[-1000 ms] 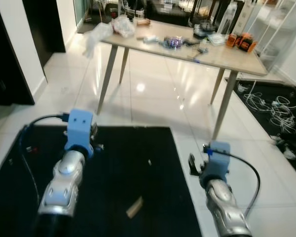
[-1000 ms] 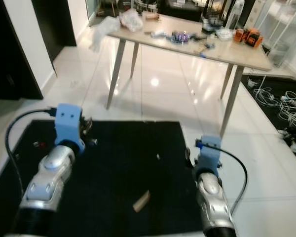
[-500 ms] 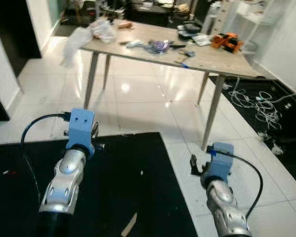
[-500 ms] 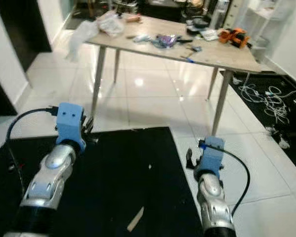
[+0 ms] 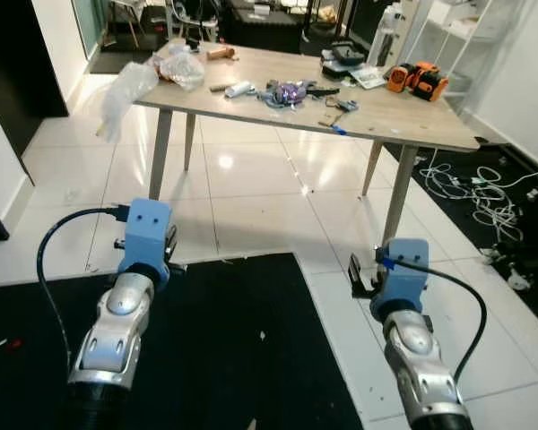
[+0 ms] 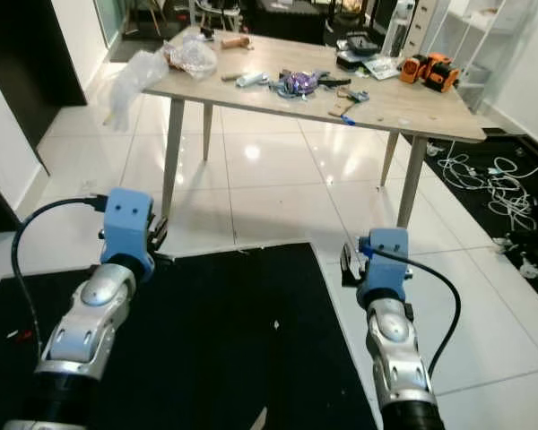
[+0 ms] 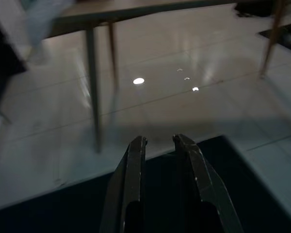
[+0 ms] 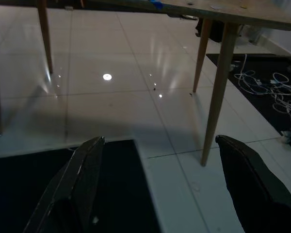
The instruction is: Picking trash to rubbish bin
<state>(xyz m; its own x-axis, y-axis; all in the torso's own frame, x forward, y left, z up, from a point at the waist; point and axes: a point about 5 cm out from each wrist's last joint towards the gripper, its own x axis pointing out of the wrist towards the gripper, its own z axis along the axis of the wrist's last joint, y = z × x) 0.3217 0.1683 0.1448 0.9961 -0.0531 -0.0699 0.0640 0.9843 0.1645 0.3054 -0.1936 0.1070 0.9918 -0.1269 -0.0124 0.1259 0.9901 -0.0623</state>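
Left gripper [image 7: 157, 141] nearly closed, right gripper [image 8: 160, 141] wide apart, both empty; pale scrap [image 6: 261, 417] behind them, between arms, on black mat [image 5: 215, 358].

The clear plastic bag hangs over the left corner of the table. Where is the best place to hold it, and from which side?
Probably the loose lower part of the clear plastic bag, which droops free below the edge of the table. Come from the open floor side at that corner, level with the drooping part, and pinch the thin crumpled film.
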